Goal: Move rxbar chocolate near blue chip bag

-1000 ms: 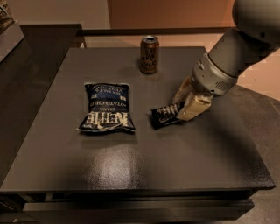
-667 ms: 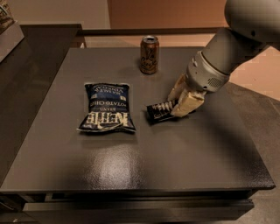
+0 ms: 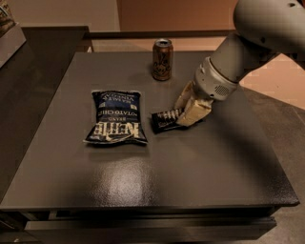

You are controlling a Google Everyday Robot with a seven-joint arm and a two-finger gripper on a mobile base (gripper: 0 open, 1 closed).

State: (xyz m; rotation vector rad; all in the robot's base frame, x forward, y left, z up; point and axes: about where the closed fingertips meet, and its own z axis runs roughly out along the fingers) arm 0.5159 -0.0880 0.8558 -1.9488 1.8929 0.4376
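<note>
One rxbar chocolate (image 3: 164,119) at claw (image 3: 189,112) beside blue chip bag (image 3: 117,117)

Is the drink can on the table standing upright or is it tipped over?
Upright: the drink can stands on its base, rim up. The gripper is in front of it, opening at the rxbar chocolate.

Dark grey table (image 3: 143,190) — tan wall (image 3: 162,14) behind, dark counter (image 3: 47,47) at left.

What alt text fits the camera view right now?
The robot's hand opens at the small flat black bar wrapper just right of the puffy dark blue chip bag on the dark grey table. A tan drink can stands behind them.
</note>
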